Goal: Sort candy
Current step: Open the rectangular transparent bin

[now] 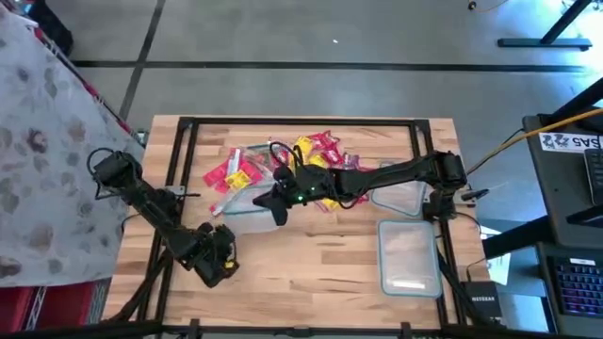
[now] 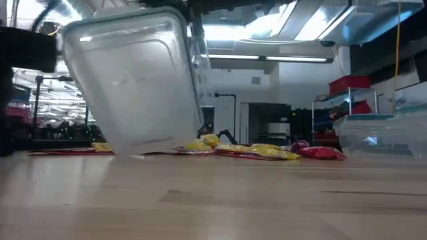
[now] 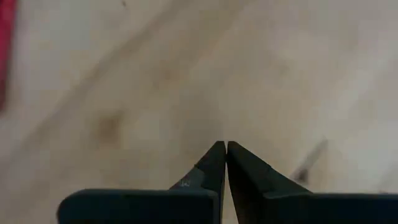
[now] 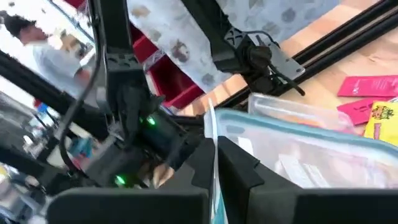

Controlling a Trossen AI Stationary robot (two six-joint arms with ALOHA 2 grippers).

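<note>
The candy [image 1: 300, 162] lies in a loose pile of red, pink and yellow wrapped pieces at the table's far middle, and it shows in the low view as a flat heap [image 2: 257, 151]. Just in front of it a clear container [image 1: 243, 202] stands tilted, with my right gripper [image 1: 276, 205] shut on it. The low view shows the container [image 2: 133, 87] raised on one lower edge. My left gripper [image 1: 219, 266] hovers over bare wood at the near left, fingers shut [image 3: 222, 144] with nothing between them. My right gripper pinches the container's thin side wall [image 4: 212, 127] between its two fingers, coming level from the table's right side. The wall runs edge-on between the fingers [image 4: 239, 165]. The container is tipped up, and its lower edge [image 2: 137, 153] rests on the table.
Two more clear containers sit on the right, one at the right middle [image 1: 400, 195] and one nearer the front [image 1: 408, 256]. A black frame [image 1: 184, 127] rims the tabletop. A cloth-covered surface [image 1: 42, 141] lies off the left side. Bare wood [image 1: 311, 268] spans the near middle.
</note>
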